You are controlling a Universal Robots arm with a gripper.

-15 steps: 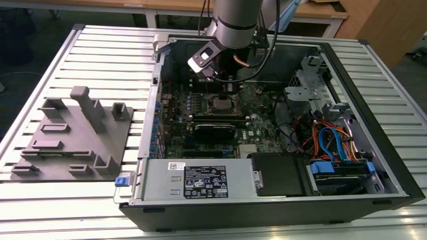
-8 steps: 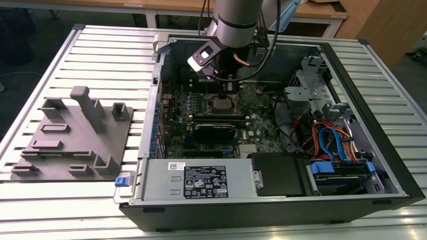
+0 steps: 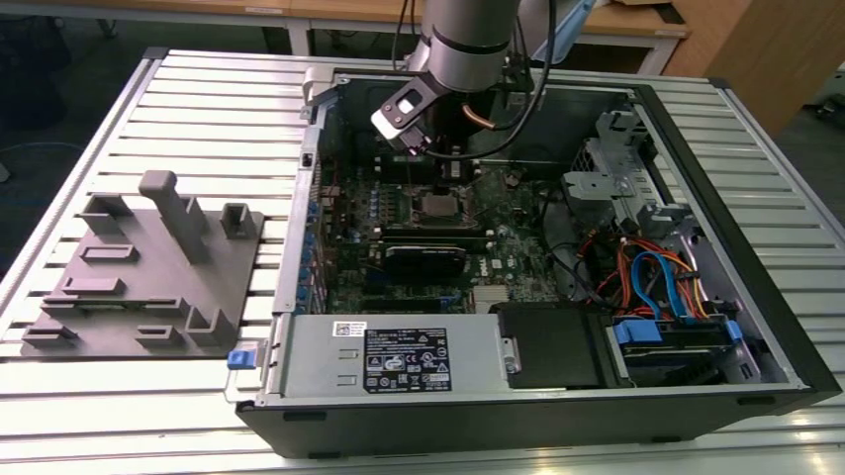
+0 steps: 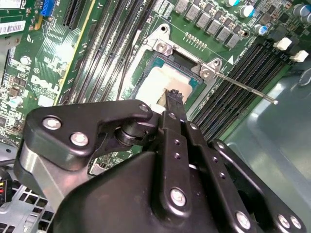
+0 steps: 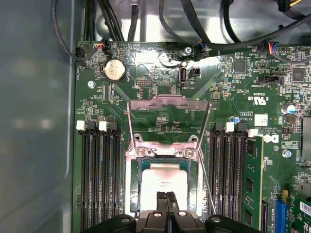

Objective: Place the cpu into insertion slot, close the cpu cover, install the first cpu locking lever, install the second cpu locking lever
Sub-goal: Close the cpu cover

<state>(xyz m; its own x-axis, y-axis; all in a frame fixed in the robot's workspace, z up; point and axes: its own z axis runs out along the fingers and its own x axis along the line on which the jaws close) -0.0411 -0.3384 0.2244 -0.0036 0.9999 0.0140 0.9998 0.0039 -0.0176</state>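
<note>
So the cpu [image 5: 163,179] is sitting flat in the insertion slot [image 5: 133,184], silvery top facing up. In both wrist views we see the gripper [image 5: 167,198] right above the slot, its two fingers pressed together with nothing between them. The tips are over the cpu's edge, and we honestly can't tell if they touch it. The cpu cover [image 5: 167,103] is flipped open, standing up off the slot's far side. A thin locking lever [image 5: 206,184] angles away beside the slot, and memory slots [image 5: 99,174] flank it on both sides.
</note>
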